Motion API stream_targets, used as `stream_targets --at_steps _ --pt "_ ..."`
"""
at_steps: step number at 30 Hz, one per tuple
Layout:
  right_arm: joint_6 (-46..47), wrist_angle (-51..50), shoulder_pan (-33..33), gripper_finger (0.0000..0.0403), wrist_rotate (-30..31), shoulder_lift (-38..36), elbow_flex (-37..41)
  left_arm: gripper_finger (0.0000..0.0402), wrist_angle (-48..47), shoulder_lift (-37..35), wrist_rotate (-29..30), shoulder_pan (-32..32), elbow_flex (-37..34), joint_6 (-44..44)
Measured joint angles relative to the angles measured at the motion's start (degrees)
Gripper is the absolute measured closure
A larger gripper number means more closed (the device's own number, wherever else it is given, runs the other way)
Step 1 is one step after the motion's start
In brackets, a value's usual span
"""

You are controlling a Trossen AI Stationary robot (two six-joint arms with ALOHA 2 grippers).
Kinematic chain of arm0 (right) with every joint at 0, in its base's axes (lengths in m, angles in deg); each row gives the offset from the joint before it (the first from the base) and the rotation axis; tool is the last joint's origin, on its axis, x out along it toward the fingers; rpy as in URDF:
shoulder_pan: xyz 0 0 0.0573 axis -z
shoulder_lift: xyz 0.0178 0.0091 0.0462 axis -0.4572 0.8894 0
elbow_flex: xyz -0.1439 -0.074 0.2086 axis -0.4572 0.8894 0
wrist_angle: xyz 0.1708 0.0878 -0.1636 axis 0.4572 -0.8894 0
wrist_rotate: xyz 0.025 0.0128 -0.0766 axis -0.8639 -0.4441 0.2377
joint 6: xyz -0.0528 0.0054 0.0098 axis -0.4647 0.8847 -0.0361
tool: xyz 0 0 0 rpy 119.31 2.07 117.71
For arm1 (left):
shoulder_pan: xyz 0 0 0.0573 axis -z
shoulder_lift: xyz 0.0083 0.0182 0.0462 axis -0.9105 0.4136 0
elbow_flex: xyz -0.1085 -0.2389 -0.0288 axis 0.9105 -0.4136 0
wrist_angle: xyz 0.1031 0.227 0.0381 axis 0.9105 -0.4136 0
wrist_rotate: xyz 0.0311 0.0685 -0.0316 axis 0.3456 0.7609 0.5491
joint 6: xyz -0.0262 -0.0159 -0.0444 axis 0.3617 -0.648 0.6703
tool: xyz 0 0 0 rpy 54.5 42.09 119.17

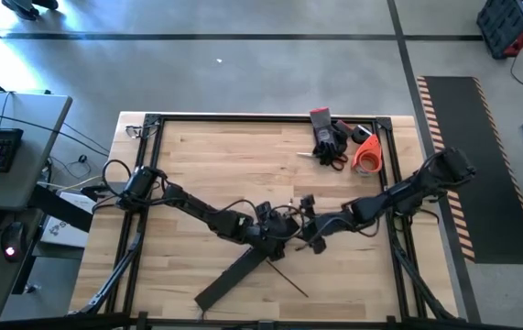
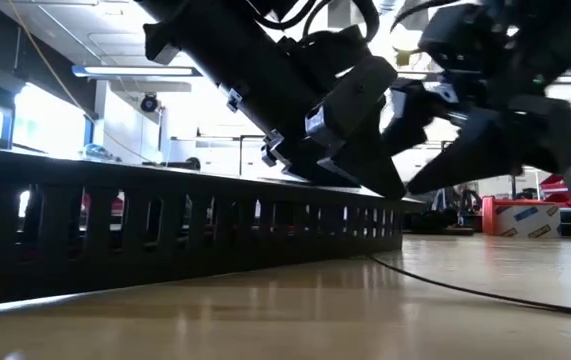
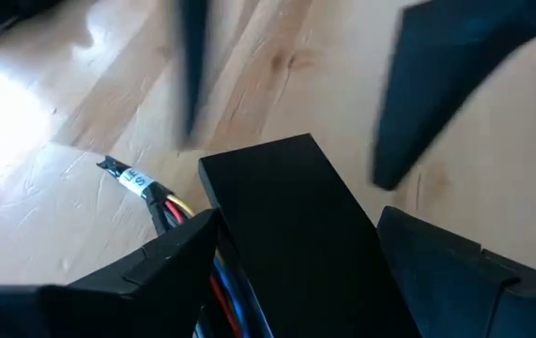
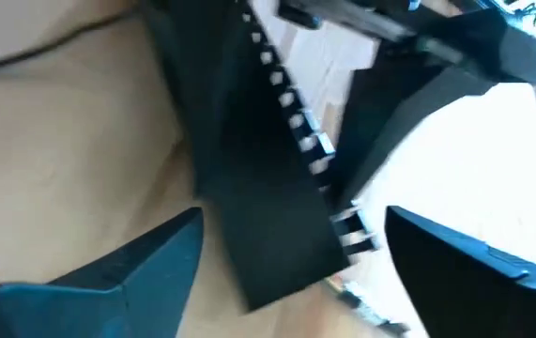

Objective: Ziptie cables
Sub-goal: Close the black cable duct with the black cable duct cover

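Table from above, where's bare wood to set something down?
Bare: the table's far-left stretch behind the left arm, and the near-right corner beside the black bar. Crowded: the centre, where both grippers meet, and the far-right corner with the tools.

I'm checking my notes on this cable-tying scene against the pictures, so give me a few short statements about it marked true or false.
1. Both grippers meet at the upper end of the black slotted bar. True: left gripper, right gripper.
2. The bar stands upright. False: it lies flat on the table.
3. The left gripper straddles the bar, jaws open. True.
4. Coloured cables show beside the bar. True.
5. The orange tape roll sits at the table's near left corner. False: far right, beside the scissors.
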Motion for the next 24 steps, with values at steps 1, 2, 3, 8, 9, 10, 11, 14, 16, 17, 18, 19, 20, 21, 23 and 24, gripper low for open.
stream_targets --at_steps 1,2,3,8,9,10,11,14,16,17,18,19,20,21,23,24 --pt "-0.99 -1.81 0.81 0.0072 -1.14 0.02 -1.00 0.0122 0.43 -0.01 0.01 0.19 -0.01 -0.37" --pt "-1.91 -3.35 1.65 0.0063 -2.96 0.07 -1.77 0.0122 0.63 -0.28 0.03 0.32 -0.02 -0.75" --pt "-2.93 -4.59 2.47 0.0056 -5.01 0.10 -2.39 0.0122 0.48 -0.55 -0.01 0.41 -0.06 -1.04" --pt "-8.31 -6.01 4.27 0.0043 -11.60 0.11 -2.91 0.0122 -4.63 -3.73 1.14 1.47 1.70 -1.39" --pt "-8.79 -6.01 4.27 0.0043 -11.64 0.13 -2.91 0.0122 -5.93 -4.63 1.25 1.54 2.18 -1.34" --pt "-9.11 -5.95 4.27 0.0043 -11.64 0.13 -2.91 0.0122 -7.23 -5.56 1.42 1.68 2.54 -0.86" --pt "-9.41 -5.69 4.25 0.0043 -11.67 0.13 -2.91 0.0122 -9.00 -6.41 1.53 1.79 2.71 -0.02" --pt "-9.14 -4.52 3.63 0.0043 -11.70 0.15 -2.91 0.0122 -17.41 -8.25 1.90 1.79 2.67 5.21" --pt "-7.95 -2.50 3.17 0.0043 -11.66 0.48 -2.91 0.0126 -24.18 -9.27 2.87 1.75 2.61 9.53" --pt "-7.54 -1.30 2.91 0.0043 -11.34 0.80 -2.91 0.0130 -27.62 -9.76 3.51 1.72 2.61 11.77" --pt "-7.14 -0.66 2.63 0.0043 -10.91 1.31 -2.91 0.0135 -30.73 -10.17 3.93 1.67 2.59 13.83" --pt "-7.07 0.25 2.48 0.0043 -10.89 2.16 -2.91 0.0142 -33.26 -10.32 4.22 1.66 2.29 15.80" --pt "-7.04 1.19 2.40 0.0043 -10.86 3.08 -2.91 0.0150 -35.12 -10.33 4.36 1.66 1.66 17.55" --pt "-6.99 2.07 2.38 0.0043 -10.51 4.16 -2.91 0.0158 -36.49 -10.22 4.17 1.66 0.88 18.83" --pt "-6.92 4.19 2.44 0.0043 -8.60 6.09 -2.91 0.0176 -36.83 -10.08 2.82 1.78 -1.41 20.49" --pt "-6.93 5.38 2.44 0.0043 -7.82 6.92 -2.91 0.0185 -35.87 -10.08 2.26 1.82 -2.64 21.22"
